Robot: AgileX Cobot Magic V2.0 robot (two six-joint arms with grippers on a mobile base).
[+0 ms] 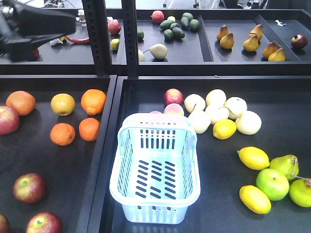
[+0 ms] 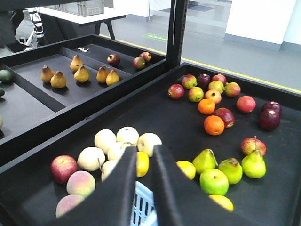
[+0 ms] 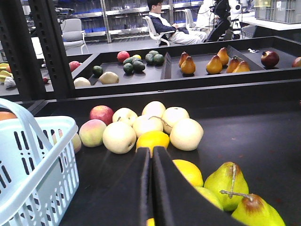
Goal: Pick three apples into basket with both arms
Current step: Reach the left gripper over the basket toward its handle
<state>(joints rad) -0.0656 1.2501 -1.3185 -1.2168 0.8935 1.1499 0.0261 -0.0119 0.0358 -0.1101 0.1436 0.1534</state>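
Note:
Three dark red apples lie in the left tray near the front: one [image 1: 29,188], one [image 1: 44,224] and one cut off by the corner [image 1: 2,224]. The pale blue basket [image 1: 155,165] stands empty in the middle tray. My left gripper [image 1: 68,23] hangs high at the far left, well away from the apples. In its wrist view the left gripper [image 2: 145,153] is empty, with a narrow gap between its fingers, above the basket's corner [image 2: 141,207]. My right gripper [image 3: 151,149] is shut and empty, low over the tray, right of the basket [image 3: 42,155].
Oranges [image 1: 92,101] and a reddish apple [image 1: 7,119] lie in the left tray. Pale pears [image 1: 216,114], lemons [image 1: 253,158], green apples [image 1: 272,183] and a red apple [image 1: 173,96] lie around the basket. Black shelf posts [image 1: 99,36] stand behind it. A raised back tray [image 1: 233,56] holds pears and avocados.

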